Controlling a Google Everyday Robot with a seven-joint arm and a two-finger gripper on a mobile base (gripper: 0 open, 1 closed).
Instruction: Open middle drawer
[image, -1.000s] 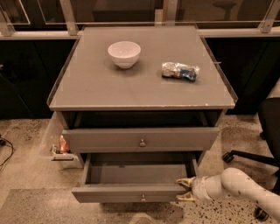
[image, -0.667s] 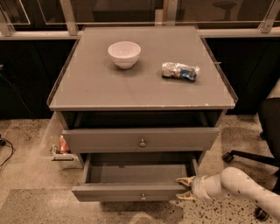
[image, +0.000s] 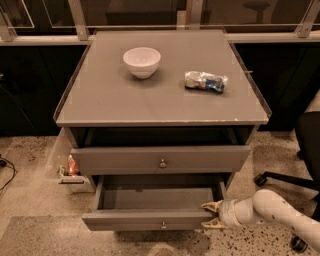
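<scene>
At the lower middle of the frame, the middle drawer (image: 145, 219) stands pulled well out of the grey cabinet, showing its shallow inside. At lower right, the gripper (image: 212, 215) sits at the right end of the drawer front, fingers spread, 1 above its edge and 1 below. Nothing has visibly shifted in the last second, so the opening looks paused. A bowl (image: 142, 61) and a packet (image: 205, 81) rest on the desk (image: 150, 105).
</scene>
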